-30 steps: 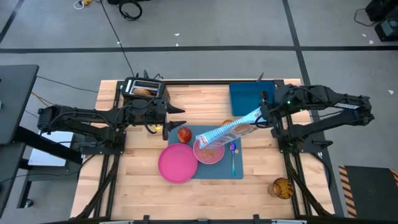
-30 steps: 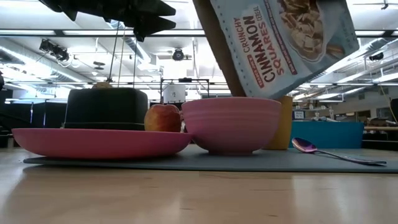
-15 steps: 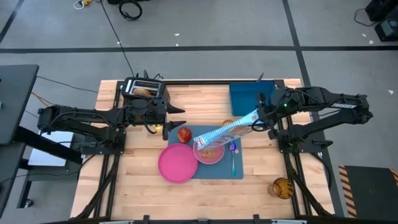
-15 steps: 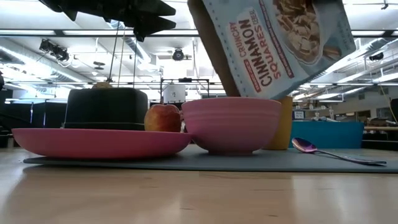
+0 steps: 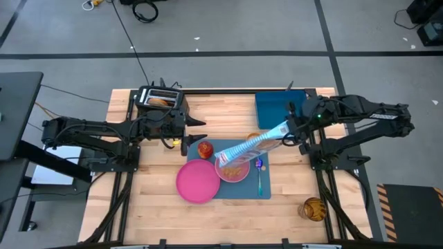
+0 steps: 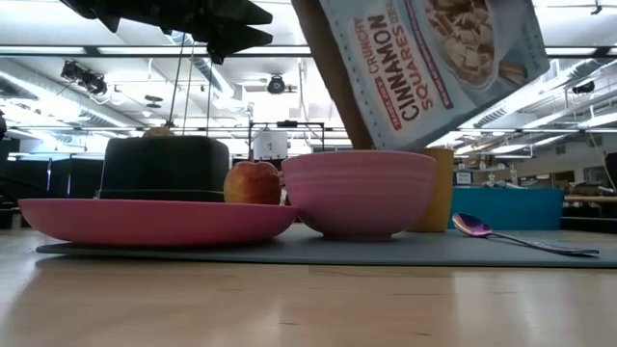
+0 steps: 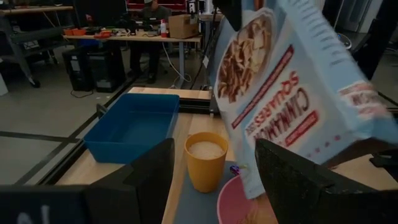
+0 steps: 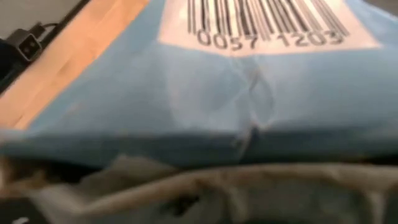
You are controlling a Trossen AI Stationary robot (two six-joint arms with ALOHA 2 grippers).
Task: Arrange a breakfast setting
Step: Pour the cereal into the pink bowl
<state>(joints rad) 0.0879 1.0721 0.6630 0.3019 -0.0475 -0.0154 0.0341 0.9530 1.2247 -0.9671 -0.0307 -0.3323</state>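
My right gripper (image 5: 289,131) is shut on a light-blue cinnamon cereal box (image 5: 250,145), which slants down over the small pink bowl (image 5: 233,169); the bowl holds cereal pieces. The bowl, the flat pink plate (image 5: 196,182), the red-orange apple (image 5: 205,149), the tan cup (image 7: 206,160) and the purple-handled spoon (image 5: 259,178) sit on the blue placemat (image 5: 243,189). My left gripper (image 5: 197,131) is open and empty, held above the table just left of the apple. My right gripper holds the cereal box by its upper right end (image 5: 280,130), coming from the table's right side. In the right wrist view the box's barcode face (image 8: 249,81) fills the picture and hides the fingers. The box is lifted clear and tilted, its lower end (image 6: 386,116) over the bowl.
A black toaster (image 5: 161,99) stands at the far left, behind my left gripper. A deep blue tray (image 5: 279,107) lies at the far right. A small round orange-brown object (image 5: 313,208) sits at the near right. Bare wood lies along the near edge.
My right gripper has shifted slightly toward the table's left, and the cereal box has tipped a little further over the bowl and risen slightly at its lower end.
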